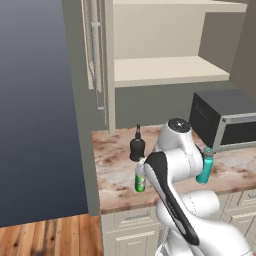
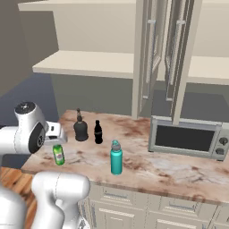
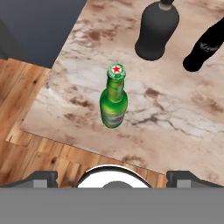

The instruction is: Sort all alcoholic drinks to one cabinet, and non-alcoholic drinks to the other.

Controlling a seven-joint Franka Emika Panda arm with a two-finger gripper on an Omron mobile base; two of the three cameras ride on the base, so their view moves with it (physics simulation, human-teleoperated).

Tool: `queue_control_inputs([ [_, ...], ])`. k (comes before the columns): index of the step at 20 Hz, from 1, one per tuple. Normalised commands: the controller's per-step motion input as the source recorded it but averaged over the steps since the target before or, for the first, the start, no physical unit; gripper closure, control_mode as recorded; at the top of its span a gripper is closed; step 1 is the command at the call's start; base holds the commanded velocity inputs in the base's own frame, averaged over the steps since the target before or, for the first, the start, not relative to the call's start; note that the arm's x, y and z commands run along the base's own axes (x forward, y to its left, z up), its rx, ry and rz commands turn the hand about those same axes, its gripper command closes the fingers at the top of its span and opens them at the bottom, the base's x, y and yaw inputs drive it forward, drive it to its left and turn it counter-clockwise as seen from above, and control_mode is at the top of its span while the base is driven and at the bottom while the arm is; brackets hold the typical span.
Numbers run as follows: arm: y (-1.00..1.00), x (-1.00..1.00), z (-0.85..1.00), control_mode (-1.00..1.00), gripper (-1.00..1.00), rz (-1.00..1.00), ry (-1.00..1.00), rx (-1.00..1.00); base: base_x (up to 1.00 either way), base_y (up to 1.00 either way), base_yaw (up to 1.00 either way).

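The green beer bottle [image 3: 114, 98] stands upright on the marble counter [image 3: 175, 113], cap up, near the counter's front corner beside the wood floor [image 3: 26, 131]. It sits centred ahead of the pincer [image 3: 112, 177], whose tips are spread wide with nothing between them, clear of the glass. Behind it stand the squat black bottle [image 3: 157, 28] and, just beside that, the slim cola bottle [image 2: 98, 132]. The teal bottle [image 2: 116, 157] stands apart nearer the microwave [image 2: 188, 138]. Above, the cabinet [image 2: 165, 53] doors hang open; the shelves [image 1: 170, 70] visible are bare.
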Motion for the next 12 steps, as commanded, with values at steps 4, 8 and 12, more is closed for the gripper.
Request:
queue_control_inputs([
  [4,0.0,0.23,-0.46,-1.0,-1.0,0.0,-0.01,0.0,0.0,0.0,0.0],
  [8,0.0,0.08,-0.43,-1.0,-1.0,0.0,-0.03,0.0,0.0,0.0,0.0],
  [12,0.0,0.13,-0.27,-1.0,-1.0,0.0,-0.01,0.0,0.0,0.0,0.0],
])
